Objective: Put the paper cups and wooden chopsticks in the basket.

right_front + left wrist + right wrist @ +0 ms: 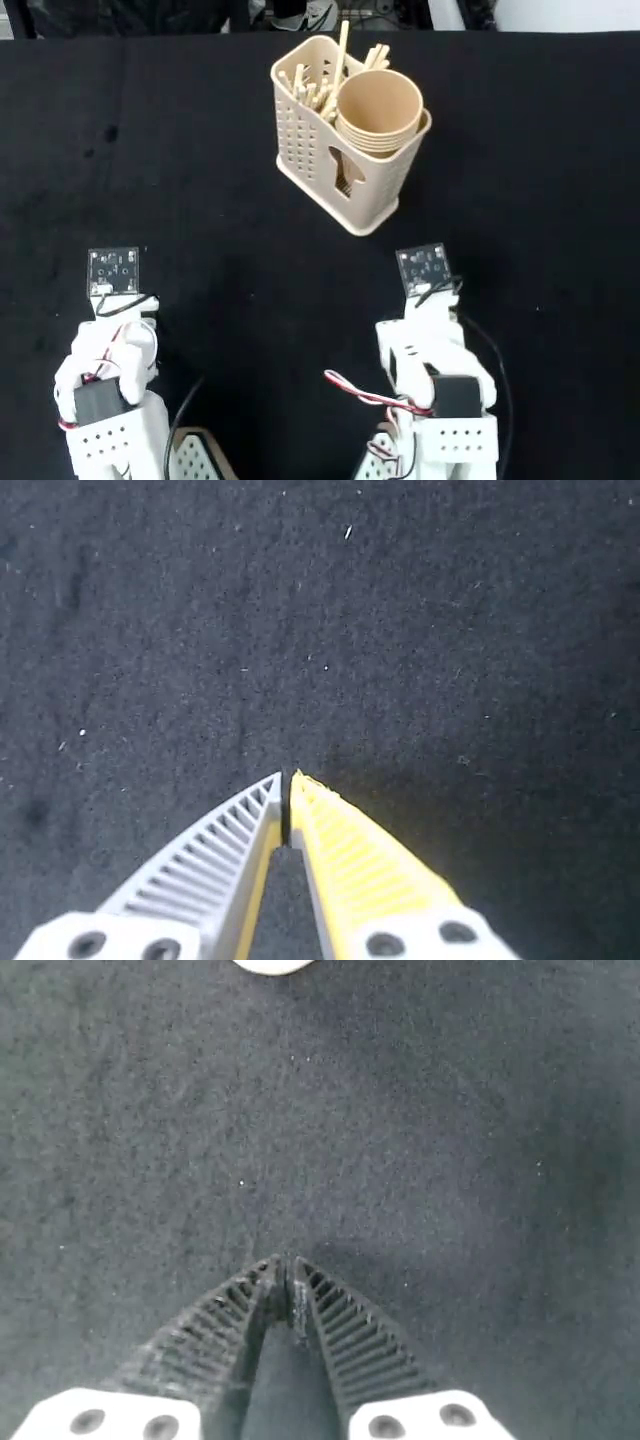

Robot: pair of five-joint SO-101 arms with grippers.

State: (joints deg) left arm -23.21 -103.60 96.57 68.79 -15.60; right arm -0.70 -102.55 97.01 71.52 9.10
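Cream perforated plastic basket (320, 160), far centre, holds stacked tan paper cups (380, 105) and wooden chopsticks (318, 92). Task judged complete, hence left gripper (287, 776) and right gripper (285, 1260) rest near, tips together, empty.

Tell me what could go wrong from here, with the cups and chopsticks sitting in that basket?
The chopsticks poke well above the basket, so a careless pass overhead could perhaps snag them and tip it. The stacked cups also rise past its rim; a bump might knock them out.
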